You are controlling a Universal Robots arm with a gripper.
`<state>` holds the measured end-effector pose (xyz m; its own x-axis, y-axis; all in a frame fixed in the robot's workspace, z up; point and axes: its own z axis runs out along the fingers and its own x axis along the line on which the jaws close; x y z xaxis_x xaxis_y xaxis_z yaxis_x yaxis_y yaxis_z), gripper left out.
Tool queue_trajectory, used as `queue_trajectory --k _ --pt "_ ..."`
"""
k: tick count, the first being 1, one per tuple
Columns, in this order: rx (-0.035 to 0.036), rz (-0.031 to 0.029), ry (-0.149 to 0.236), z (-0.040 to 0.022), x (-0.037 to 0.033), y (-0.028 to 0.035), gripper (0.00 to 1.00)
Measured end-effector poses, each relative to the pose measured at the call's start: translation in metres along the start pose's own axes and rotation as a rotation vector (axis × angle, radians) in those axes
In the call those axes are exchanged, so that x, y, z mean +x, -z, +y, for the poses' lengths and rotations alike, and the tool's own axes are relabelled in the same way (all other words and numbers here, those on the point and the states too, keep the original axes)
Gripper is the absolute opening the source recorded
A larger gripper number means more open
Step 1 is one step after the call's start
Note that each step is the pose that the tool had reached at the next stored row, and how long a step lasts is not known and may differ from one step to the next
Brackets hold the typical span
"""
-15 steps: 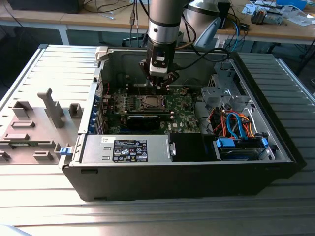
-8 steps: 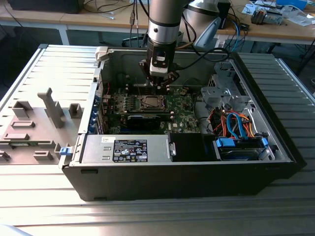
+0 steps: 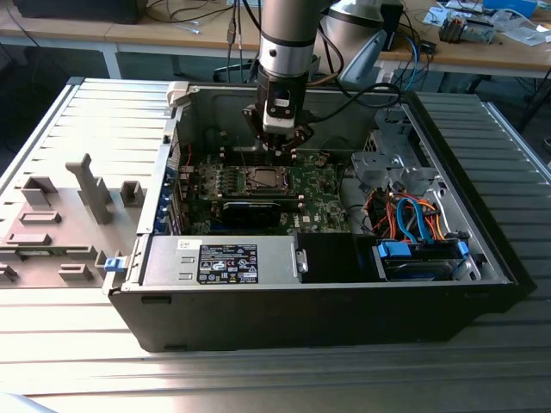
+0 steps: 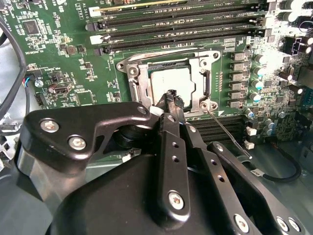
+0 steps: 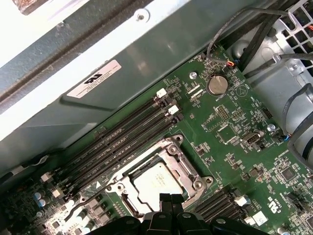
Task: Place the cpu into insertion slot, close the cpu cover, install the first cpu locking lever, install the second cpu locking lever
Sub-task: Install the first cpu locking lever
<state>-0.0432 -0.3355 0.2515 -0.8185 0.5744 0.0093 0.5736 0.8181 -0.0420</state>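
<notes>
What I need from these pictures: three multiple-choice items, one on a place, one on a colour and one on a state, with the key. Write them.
1. Where does the cpu lie?
A. In the insertion slot
B. On the grey table outside the case
C. On top of the memory slots

2. What colour is the circuit board around the slot?
A. Red
B. Green
C. White

3. How does the cpu cover stand?
A. Raised upright
B. Taken off and set aside
C. Down flat around the cpu

Key:
1 A: in both wrist views its silver-grey face sits inside the socket's metal rim.
2 B: the board is green on every side of the socket.
3 C: the silver frame lies level over the chip's edges, and the face shows through its cut-out.
</notes>
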Motion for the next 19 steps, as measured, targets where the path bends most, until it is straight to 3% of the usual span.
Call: queue_trajectory --k 12,14,19 --pt "0.0002 -0.0010 0.024 0.0000 0.0000 0.0000 0.11" --pt "0.0005 -0.0021 0.050 0.0000 0.0000 0.0000 0.11" --pt "0.0006 -0.0025 0.058 0.0000 0.0000 0.0000 0.11"
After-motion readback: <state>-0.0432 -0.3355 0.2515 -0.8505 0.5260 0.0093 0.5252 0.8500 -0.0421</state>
